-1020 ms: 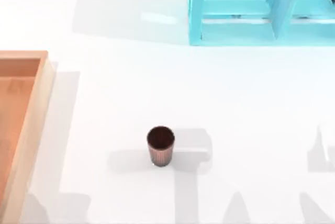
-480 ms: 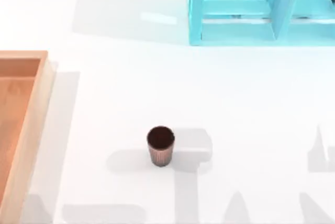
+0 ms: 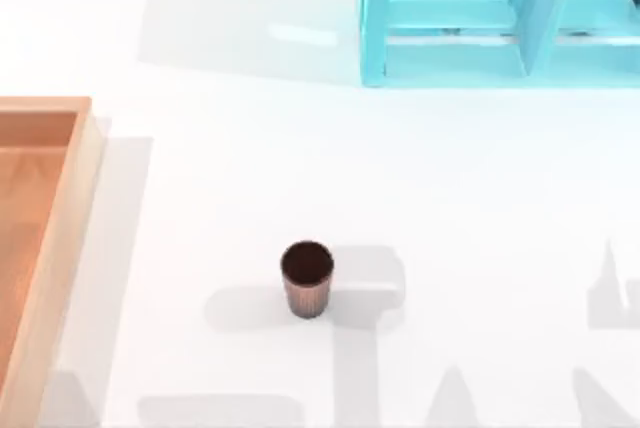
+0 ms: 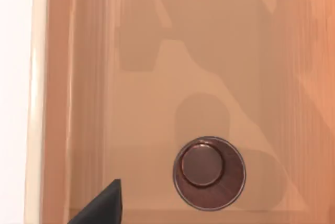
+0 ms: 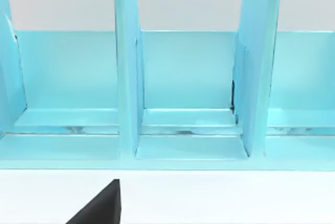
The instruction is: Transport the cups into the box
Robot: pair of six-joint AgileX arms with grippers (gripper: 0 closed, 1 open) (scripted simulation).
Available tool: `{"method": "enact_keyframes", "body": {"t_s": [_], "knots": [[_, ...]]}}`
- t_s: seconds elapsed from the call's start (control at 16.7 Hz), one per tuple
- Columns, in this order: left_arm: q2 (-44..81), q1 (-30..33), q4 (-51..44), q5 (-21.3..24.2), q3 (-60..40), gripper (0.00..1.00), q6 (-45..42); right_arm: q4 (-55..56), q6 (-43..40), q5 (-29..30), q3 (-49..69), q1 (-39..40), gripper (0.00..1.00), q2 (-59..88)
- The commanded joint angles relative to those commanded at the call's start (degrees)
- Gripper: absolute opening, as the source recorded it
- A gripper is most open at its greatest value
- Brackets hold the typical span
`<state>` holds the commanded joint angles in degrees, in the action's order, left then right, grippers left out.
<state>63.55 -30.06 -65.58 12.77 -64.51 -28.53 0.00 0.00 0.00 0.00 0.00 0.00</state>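
One copper-brown ribbed cup (image 3: 306,278) stands upright on the white table, a little left of the middle and toward the front. The orange-brown box (image 3: 84,183) lies at the table's left edge, well apart from that cup. The left wrist view looks straight down into the box (image 4: 38,103), where a second cup (image 4: 209,173) stands upright on the wooden floor. A dark tip of my left gripper (image 4: 102,207) hangs above the box floor, beside this cup and clear of it. A dark tip of my right gripper (image 5: 99,207) faces the turquoise frame.
A turquoise shelf-like frame (image 3: 470,18) stands at the back right of the table, with upright dividers (image 5: 126,67). Grey arm shadows lie along the front edge of the table. White tabletop stretches between the box and the standing cup.
The grey shadow at the front left of the table has slid and stretched to the right. The cup on the table and the box have not moved.
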Motion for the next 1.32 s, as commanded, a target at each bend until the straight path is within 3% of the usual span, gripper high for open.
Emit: {"method": "enact_keyframes", "body": {"t_s": [0.18, 0.36, 0.96, 1.14, 1.32], "knots": [[5.3, 5.4, -2.1, -0.8, -4.5, 1.0, 5.4, 0.0, 0.0, 0.0, 0.0, 0.0, 1.0, 0.0], [14.6, 16.0, -5.2, -2.5, -11.8, 1.0, 15.7, 0.0, 0.0, 0.0, 0.0, 0.0, 1.0, 0.0], [48.0, 65.0, -13.5, -10.4, -37.9, 1.0, 61.9, 0.0, 0.0, 0.0, 0.0, 0.0, 1.0, 0.0], [53.2, 73.0, -14.0, -12.0, -42.2, 1.0, 69.8, 0.0, 0.0, 0.0, 0.0, 0.0, 1.0, 0.0], [54.9, 75.3, -14.1, -12.6, -43.5, 1.0, 72.2, 0.0, 0.0, 0.0, 0.0, 0.0, 1.0, 0.0]]}}
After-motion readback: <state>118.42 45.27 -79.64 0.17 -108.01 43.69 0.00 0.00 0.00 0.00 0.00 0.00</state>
